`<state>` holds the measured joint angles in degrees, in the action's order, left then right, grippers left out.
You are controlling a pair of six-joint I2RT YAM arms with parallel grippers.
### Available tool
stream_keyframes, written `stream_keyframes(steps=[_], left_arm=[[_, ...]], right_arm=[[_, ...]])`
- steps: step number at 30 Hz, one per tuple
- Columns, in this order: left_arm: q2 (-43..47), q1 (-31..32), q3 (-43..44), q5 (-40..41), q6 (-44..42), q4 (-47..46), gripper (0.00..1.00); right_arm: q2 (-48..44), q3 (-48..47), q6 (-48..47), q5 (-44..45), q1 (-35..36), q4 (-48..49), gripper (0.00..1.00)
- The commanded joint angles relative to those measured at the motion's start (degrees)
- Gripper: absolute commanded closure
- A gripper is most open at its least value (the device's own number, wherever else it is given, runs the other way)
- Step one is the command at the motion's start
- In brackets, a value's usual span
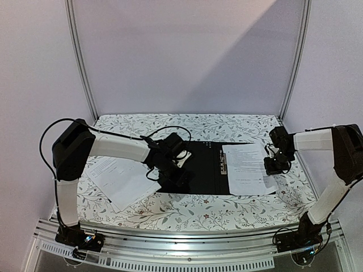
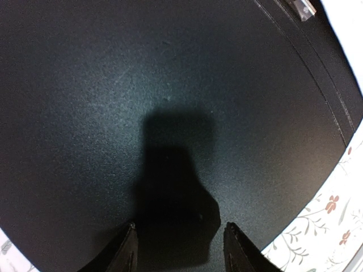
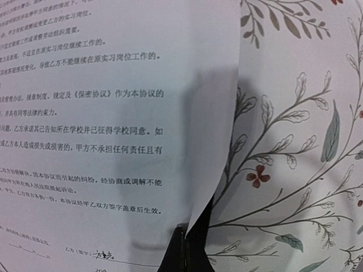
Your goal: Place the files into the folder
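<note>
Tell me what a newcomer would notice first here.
The open black folder lies mid-table, with the left tool open over its inside. A printed sheet lies on its right half, its right edge pinched by the right tool. More loose sheets lie on the floral cloth at the left.
</note>
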<state>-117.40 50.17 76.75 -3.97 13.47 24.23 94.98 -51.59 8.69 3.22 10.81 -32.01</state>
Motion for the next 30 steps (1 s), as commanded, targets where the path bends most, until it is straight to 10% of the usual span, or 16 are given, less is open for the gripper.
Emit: stream_keyframes(steps=[1,30], left_arm=[[-4.4,-1.1,-3.0,1.8,-0.2,6.1,0.48],[-4.4,-1.0,-2.8,1.1,-0.6,6.4,0.49]], right_arm=[[-1.6,-0.6,2.7,-6.4,0.0,0.1,1.00],[-1.4,-3.4,3.6,-2.6,0.1,-2.1,1.00]])
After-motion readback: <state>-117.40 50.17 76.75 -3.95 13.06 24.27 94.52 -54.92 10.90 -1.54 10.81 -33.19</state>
